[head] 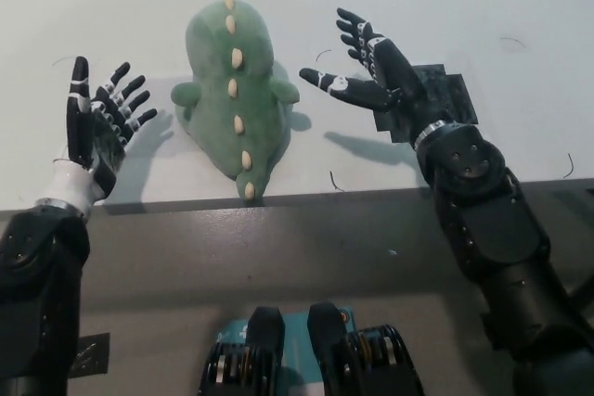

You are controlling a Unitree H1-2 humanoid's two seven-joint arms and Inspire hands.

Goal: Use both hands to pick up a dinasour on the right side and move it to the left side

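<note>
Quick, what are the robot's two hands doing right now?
Left hand: open, holding nothing.
Right hand: open, holding nothing, beside the dinosaur.

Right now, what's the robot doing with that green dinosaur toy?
The robot isn't holding it. The green plush dinosaur lies flat on the white table, its tail tip at the near edge. The robot's left hand is open to one side of the toy and its right hand is open on the other side, above a dark square patch. Neither hand touches the dinosaur, so it looks like it has been set down on the left.
</note>
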